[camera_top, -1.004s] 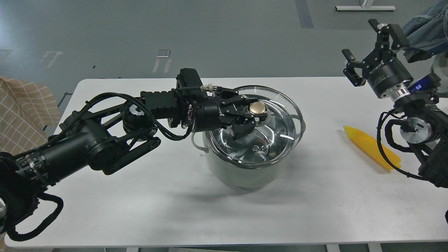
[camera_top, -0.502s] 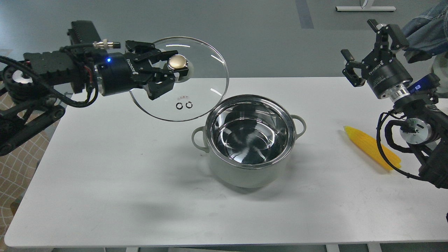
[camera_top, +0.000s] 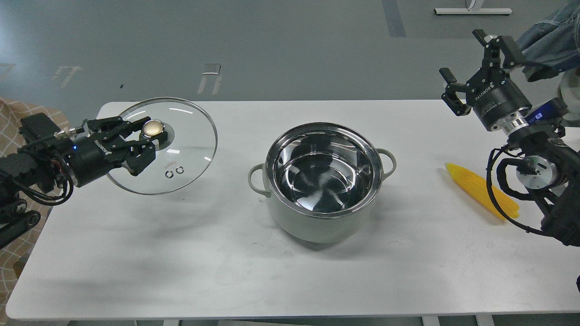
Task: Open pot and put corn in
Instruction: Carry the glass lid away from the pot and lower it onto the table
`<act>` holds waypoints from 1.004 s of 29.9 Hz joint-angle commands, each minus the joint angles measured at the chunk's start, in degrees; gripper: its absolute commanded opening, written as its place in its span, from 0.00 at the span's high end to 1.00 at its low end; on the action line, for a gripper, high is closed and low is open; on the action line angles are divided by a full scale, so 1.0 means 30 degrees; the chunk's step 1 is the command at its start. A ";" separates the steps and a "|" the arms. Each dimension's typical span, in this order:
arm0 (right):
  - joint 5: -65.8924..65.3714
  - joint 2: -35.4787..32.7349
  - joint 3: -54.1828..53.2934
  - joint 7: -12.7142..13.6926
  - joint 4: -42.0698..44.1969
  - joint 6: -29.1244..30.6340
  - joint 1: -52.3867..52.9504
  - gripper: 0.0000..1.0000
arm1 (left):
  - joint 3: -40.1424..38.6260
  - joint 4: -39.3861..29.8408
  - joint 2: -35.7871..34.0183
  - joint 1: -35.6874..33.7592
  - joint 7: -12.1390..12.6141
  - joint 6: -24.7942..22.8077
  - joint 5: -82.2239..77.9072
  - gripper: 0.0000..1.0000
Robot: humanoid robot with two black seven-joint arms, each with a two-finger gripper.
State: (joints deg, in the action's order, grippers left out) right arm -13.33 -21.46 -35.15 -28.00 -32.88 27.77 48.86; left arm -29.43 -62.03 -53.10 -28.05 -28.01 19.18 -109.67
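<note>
The pale grey-green pot (camera_top: 317, 222) stands open at the table's middle, its steel interior empty. My left gripper (camera_top: 147, 142) is shut on the gold knob (camera_top: 152, 128) of the glass lid (camera_top: 190, 149), holding the lid tilted above the table at the far left. The yellow corn (camera_top: 476, 188) lies on the table at the right, partly behind my right arm's cables. My right gripper (camera_top: 471, 61) is open and empty, raised above the table's far right edge, well above the corn.
The white table (camera_top: 181, 253) has its far edge behind the pot. A checked cloth (camera_top: 13, 115) is at the far left, off the table. Denim fabric (camera_top: 550, 34) is at the top right, beside my right gripper.
My left gripper lifted the lid off the pot, carried it left, and now holds it in the air above the table's left side. My right arm has barely moved.
</note>
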 commanded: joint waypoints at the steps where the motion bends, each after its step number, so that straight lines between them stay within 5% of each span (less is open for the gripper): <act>1: -0.0011 0.0033 0.0028 0.0000 0.0003 -0.0029 -0.0027 0.01 | 0.0053 0.1865 0.1114 0.0792 0.0005 0.0431 0.0813 1.00; 17: -0.0011 0.0033 -0.0001 0.0000 -0.0026 -0.0029 -0.0145 0.01 | 0.0024 0.5383 0.3401 0.2053 0.0005 0.1545 0.1254 1.00; 30: -0.0011 0.0063 0.0028 0.0000 -0.0026 -0.0029 -0.0262 0.01 | 0.0082 0.6554 0.3986 0.2258 0.0005 0.1604 0.1811 0.72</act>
State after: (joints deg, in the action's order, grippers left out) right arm -13.36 -21.27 -35.09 -28.00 -32.92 27.68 48.33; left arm -29.18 -43.01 -42.21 -21.36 -27.99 24.01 -104.24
